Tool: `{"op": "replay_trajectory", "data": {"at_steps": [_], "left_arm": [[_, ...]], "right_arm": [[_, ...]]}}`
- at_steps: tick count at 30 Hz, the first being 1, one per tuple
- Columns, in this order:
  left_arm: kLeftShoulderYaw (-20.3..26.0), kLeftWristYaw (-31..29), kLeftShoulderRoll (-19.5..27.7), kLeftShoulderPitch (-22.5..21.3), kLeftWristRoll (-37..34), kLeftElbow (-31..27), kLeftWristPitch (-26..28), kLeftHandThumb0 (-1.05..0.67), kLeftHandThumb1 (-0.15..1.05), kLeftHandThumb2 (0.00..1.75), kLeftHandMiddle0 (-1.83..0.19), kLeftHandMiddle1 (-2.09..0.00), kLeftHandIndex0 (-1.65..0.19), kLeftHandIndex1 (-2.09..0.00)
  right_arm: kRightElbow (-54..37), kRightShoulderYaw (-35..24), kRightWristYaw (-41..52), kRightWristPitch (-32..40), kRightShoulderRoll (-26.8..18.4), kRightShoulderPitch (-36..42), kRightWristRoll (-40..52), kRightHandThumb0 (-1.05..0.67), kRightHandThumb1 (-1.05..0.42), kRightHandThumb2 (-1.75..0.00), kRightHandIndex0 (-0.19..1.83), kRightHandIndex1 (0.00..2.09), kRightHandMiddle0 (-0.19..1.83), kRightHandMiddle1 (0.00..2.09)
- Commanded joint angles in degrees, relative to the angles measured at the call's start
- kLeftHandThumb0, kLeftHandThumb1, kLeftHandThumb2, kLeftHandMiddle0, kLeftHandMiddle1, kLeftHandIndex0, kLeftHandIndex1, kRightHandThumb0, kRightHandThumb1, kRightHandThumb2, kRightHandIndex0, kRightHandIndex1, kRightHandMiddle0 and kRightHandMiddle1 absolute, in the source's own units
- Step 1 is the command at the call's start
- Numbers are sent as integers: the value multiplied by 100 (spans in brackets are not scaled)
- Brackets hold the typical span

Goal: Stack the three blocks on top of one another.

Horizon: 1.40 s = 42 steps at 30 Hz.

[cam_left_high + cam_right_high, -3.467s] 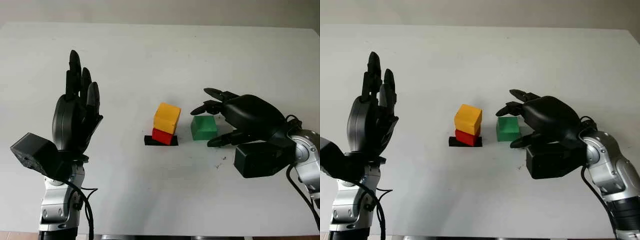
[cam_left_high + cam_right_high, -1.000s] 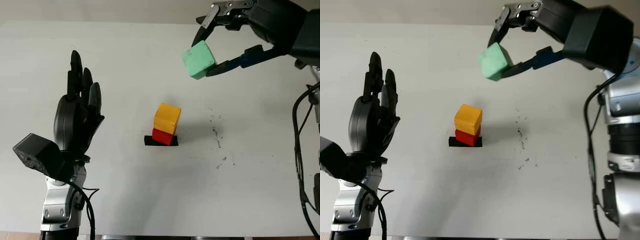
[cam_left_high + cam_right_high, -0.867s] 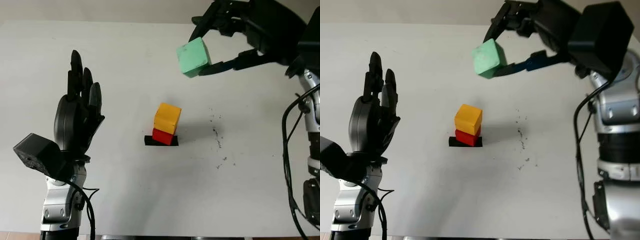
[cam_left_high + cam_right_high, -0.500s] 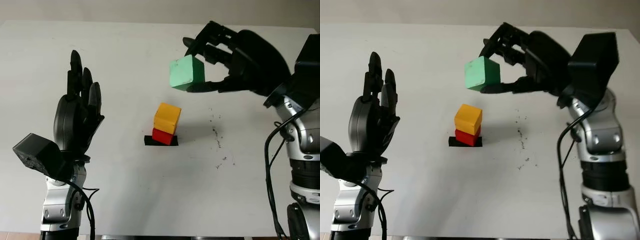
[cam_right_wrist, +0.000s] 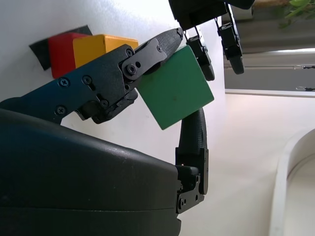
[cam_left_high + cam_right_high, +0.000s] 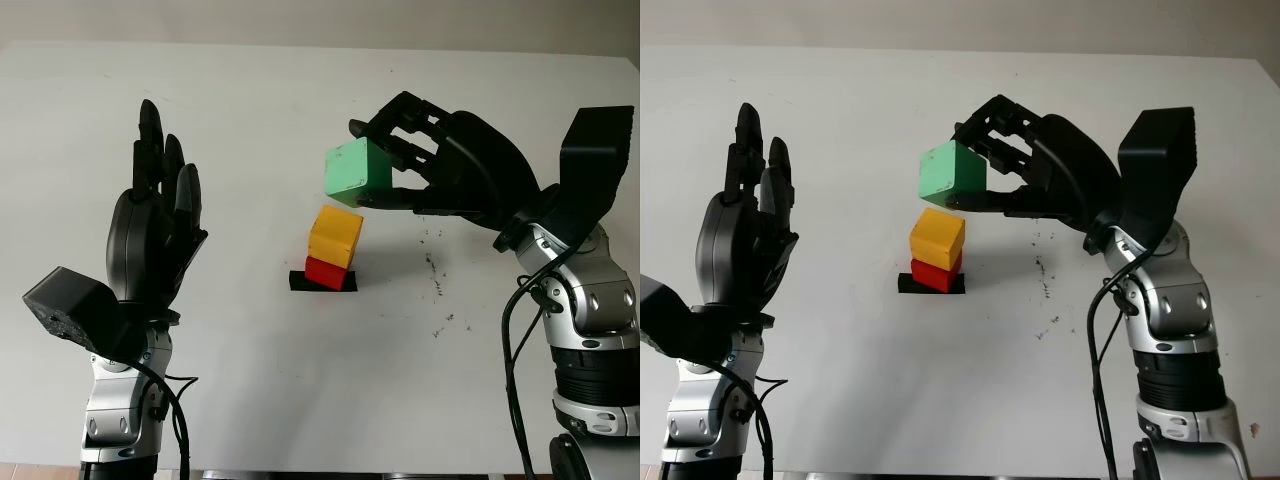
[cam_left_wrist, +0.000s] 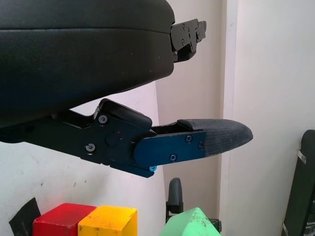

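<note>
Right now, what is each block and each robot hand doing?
green block: held in the air, tilted, just above the yellow one, not set down yet.
yellow block: sitting on top of the red block.
red block: at the bottom, on a black patch on the table.
right hand: shut on the green block.
left hand: open, raised at the left, holding nothing.
</note>
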Motion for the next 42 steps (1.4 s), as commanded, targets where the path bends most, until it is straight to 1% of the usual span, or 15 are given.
{"op": "replay_trajectory", "data": {"at_steps": [1, 3, 5, 9, 12, 17, 20, 29, 33, 42], "left_arm": [[2, -15, -39, 75, -23, 24, -72, -76, 105, 53, 19, 0, 19, 0], [-1, -1, -40, 82, 0, 31, -87, -76, 105, 53, 19, 0, 19, 0], [-6, 16, -39, 86, 23, 18, -80, -75, 105, 54, 19, 0, 19, 0], [-21, 37, -53, 75, 34, 13, -76, -76, 105, 53, 19, 0, 19, 0], [-42, 30, -97, 65, -4, 25, -71, -76, 105, 52, 19, 0, 19, 0], [-89, -4, -119, 74, 38, 42, -124, -74, 105, 54, 19, 0, 19, 0], [-127, 50, -137, 95, 126, 21, -146, -74, 105, 55, 19, 0, 19, 0], [-210, 154, -191, 133, 187, -43, -103, -75, 105, 58, 19, 0, 19, 0], [-213, 152, -173, 145, 216, -24, -152, -74, 105, 59, 19, 0, 19, 0], [-227, 206, -255, 162, 226, -76, -93, -75, 105, 57, 19, 0, 19, 0]], "right_arm": [[-213, -35, 18, 211, -66, -90, 103, -44, -98, -6, 23, 4, 23, 163], [-289, -20, 73, 345, -141, -131, 121, -45, -98, -6, 23, 4, 23, 162], [-372, 29, 215, 428, -313, -244, 86, -45, -99, -6, 23, 4, 22, 163], [-471, 86, 449, 847, -664, -640, 86, -43, -96, -5, 23, 4, 26, 164], [-446, 219, 660, 981, -948, -964, -22, -44, -95, -5, 22, 4, 27, 163], [-408, 351, 833, 1280, -1153, -1375, -76, -39, -94, -5, 22, 4, 29, 162], [-451, 566, 901, 1447, -1311, -1632, -270, -39, -93, -5, 23, 5, 30, 161], [-725, 1016, 1006, 1955, -1507, -1841, -634, -40, -95, -6, 21, 4, 26, 161], [-634, 1209, 1114, 1956, -1567, -1922, -805, -42, -96, -6, 21, 4, 25, 163], [-288, 1565, 1449, 1691, -1609, -2093, -1223, -45, -96, -5, 23, 6, 25, 164]]}}
